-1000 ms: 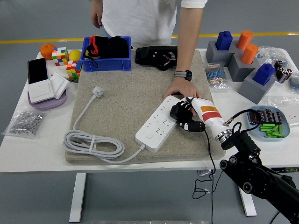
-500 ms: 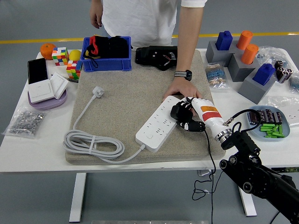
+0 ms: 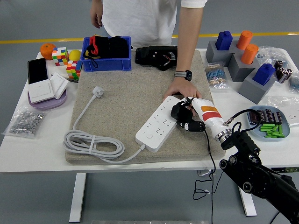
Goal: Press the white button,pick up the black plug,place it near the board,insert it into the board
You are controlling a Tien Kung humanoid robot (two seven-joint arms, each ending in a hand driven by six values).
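The right hand [image 3: 186, 115] is curled around the black plug [image 3: 178, 111] at the board's sockets, where 1 tilted prong could miss its socket and jam.

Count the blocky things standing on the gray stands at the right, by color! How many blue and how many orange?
Blue blocks: 2
Orange cylinders: 2
Total: 4
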